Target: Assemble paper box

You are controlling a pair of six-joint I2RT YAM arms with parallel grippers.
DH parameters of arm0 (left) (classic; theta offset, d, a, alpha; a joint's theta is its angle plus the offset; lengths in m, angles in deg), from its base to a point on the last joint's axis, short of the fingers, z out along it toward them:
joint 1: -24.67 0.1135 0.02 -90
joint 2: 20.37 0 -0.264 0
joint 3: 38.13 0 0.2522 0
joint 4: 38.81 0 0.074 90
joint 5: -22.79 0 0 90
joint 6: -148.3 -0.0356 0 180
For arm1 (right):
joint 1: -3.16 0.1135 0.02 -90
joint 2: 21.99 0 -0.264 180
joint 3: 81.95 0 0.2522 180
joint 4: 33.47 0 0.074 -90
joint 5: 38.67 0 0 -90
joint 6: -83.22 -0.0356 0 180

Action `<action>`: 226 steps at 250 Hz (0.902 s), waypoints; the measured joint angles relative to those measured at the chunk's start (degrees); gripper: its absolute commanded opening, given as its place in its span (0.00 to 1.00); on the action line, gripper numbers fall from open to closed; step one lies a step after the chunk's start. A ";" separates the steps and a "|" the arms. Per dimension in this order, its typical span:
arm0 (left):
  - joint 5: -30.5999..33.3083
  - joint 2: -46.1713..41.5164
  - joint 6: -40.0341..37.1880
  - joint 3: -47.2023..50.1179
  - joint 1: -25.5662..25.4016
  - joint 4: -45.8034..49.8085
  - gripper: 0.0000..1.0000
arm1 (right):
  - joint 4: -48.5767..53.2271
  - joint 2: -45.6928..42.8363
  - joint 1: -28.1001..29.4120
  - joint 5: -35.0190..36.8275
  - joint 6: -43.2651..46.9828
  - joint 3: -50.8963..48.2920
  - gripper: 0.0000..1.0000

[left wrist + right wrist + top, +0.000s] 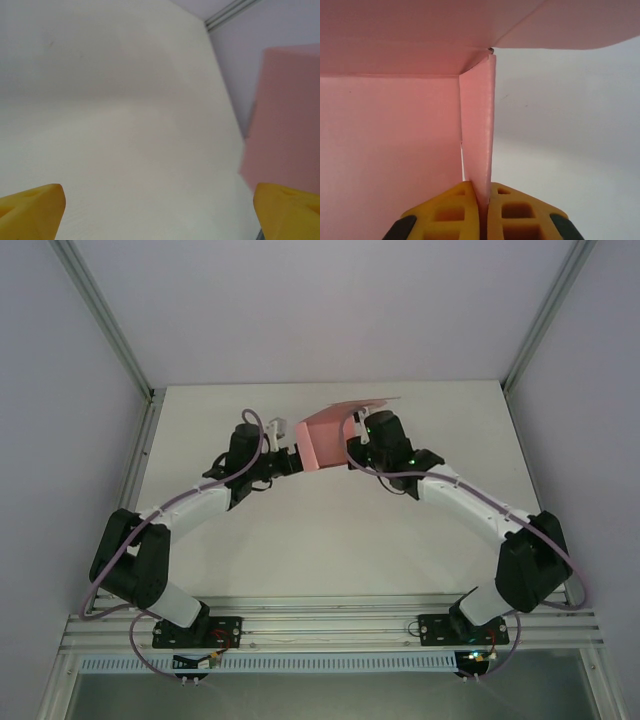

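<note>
The pink paper box (322,440) is held up off the white table (320,540) at its far middle, partly folded, with a flap (365,404) sticking out behind. My right gripper (480,200) is shut on one thin upright wall of the paper box (395,140), pinching its edge between the yellow fingers (450,212). My left gripper (290,461) is just left of the box, open wide, with nothing between its yellow fingertips (30,212). In the left wrist view the left gripper (159,215) has the paper box (285,115) beside its right finger.
Grey walls and aluminium frame rails (140,450) enclose the table on the left, right and back. A corner rail (225,12) is in the left wrist view. A metal base rail (330,625) carries both arm bases at the near edge.
</note>
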 measured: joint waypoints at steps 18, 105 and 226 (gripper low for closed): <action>4.13 -0.37 -2.60 -1.09 -1.66 5.49 1.00 | -1.11 -2.62 0.59 -1.16 0.00 -1.68 0.00; 28.09 -9.14 -7.08 2.89 -1.36 25.05 1.00 | 5.35 -7.89 -1.09 -2.40 -2.49 -10.49 0.02; 29.44 -14.51 -6.86 6.43 -0.74 28.09 1.00 | 13.92 11.98 -0.90 4.04 -5.44 -9.14 0.02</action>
